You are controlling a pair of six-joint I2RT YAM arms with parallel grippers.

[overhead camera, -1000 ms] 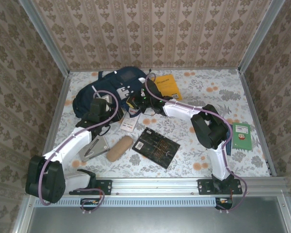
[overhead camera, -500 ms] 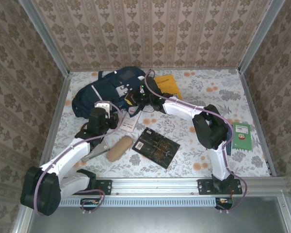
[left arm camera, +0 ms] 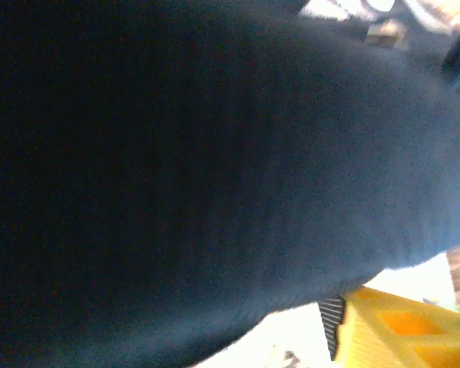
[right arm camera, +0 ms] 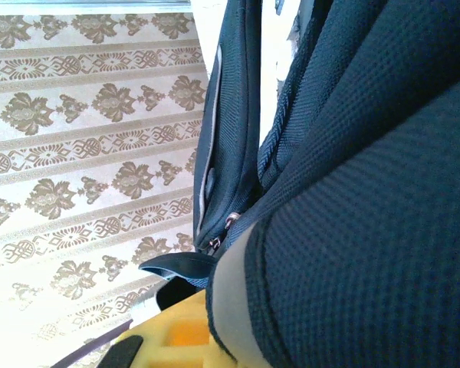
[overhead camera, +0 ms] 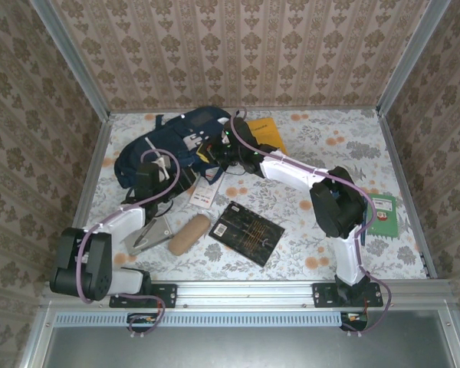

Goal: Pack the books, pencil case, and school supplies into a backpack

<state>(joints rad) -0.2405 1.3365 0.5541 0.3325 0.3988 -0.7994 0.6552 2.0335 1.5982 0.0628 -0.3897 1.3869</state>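
The navy backpack [overhead camera: 165, 146] lies at the back left of the table. My right gripper [overhead camera: 218, 151] is shut on its right-hand fabric edge; in the right wrist view the backpack's mesh fabric [right arm camera: 368, 192] with grey trim runs over a yellow finger [right arm camera: 169, 337]. My left gripper [overhead camera: 171, 172] stands open against the backpack's near side, and dark fabric [left arm camera: 176, 169] lies close before one yellow finger [left arm camera: 402, 330]. The tan pencil case [overhead camera: 188, 234], white packet [overhead camera: 203, 198] and grey angular piece [overhead camera: 149, 232] lie on the table. The black book [overhead camera: 249, 232], orange-yellow book [overhead camera: 267, 135] and green book [overhead camera: 382, 215] lie apart.
Patterned walls with metal corner posts [overhead camera: 88, 115] close in the table on three sides. The metal rail [overhead camera: 245, 291] holding both arm bases runs along the near edge. Open floral tabletop [overhead camera: 322, 146] lies at the back right.
My left gripper has swung back up from beside the white packet to the backpack and its jaws have spread. My right gripper has drawn the backpack's edge slightly toward the back.
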